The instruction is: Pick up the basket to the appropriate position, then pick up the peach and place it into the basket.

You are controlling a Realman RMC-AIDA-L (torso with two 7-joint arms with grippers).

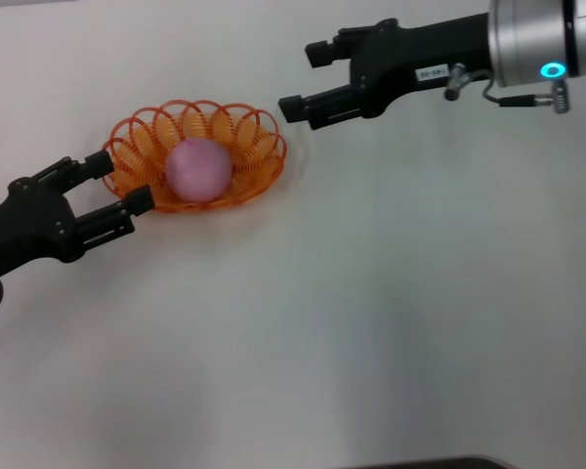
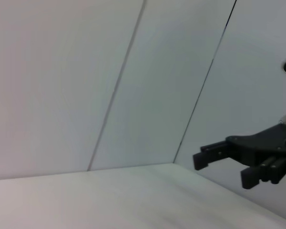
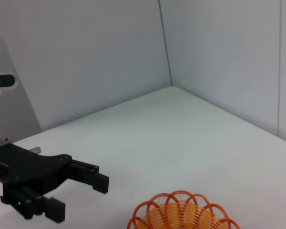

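Head view is showing the left gripper [image 1: 120,182] sitting nearest, its fingers spread apart and flanking the left rim of the orange wire basket [image 1: 259,161] on the white table [image 1: 371,313]. Inside the basket the pink peach [image 1: 198,169] is resting. Beyond, the right gripper [image 1: 301,78] is hovering spread, holding nothing.
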